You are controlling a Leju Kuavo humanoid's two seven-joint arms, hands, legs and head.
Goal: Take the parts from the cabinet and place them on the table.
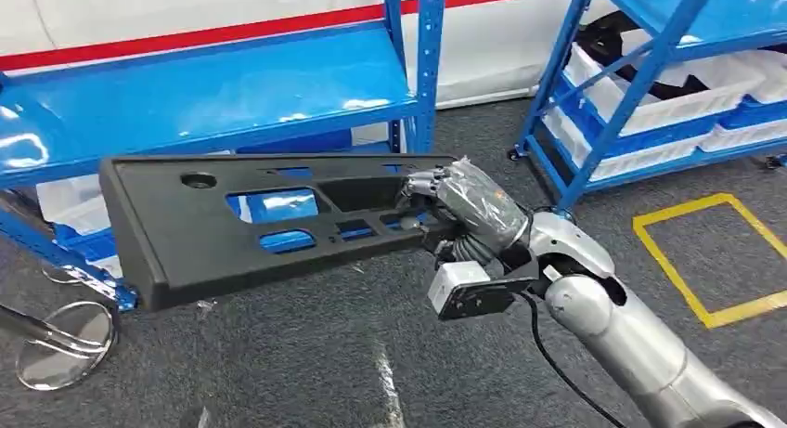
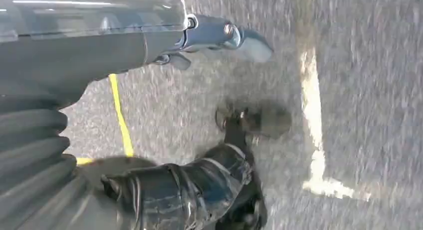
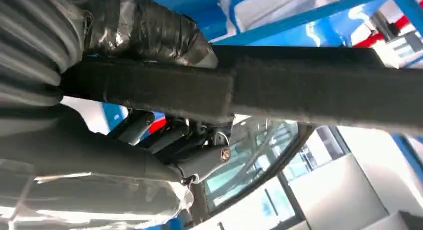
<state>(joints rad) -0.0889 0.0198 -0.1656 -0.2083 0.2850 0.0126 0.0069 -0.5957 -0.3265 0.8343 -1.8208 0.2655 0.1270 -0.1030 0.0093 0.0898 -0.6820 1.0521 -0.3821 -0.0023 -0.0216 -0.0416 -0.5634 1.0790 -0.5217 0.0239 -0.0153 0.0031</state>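
One long black panel (image 1: 251,228), no readable writing on it, is clamped at its 3 o'clock end by the right hand (image 1: 455,205). Two blue racks (image 1: 232,84) stand behind. The left hand (image 2: 189,190) hangs over carpet; I cannot tell its grip.

right hand (image 1: 457,203) grips black panel (image 1: 232,228) end | panel level before blue shelf (image 1: 204,84)

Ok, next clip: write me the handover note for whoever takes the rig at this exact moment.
Right hand: grips the long black panel at one end, held out roughly level above the grey floor, in front of the blue rack.
Left hand: hangs over the floor, holds nothing; its finger pose is unclear.
Done: one part is in hand, off the shelf.
Left: carry it to the table and set it down. White bins sit on the second blue rack.
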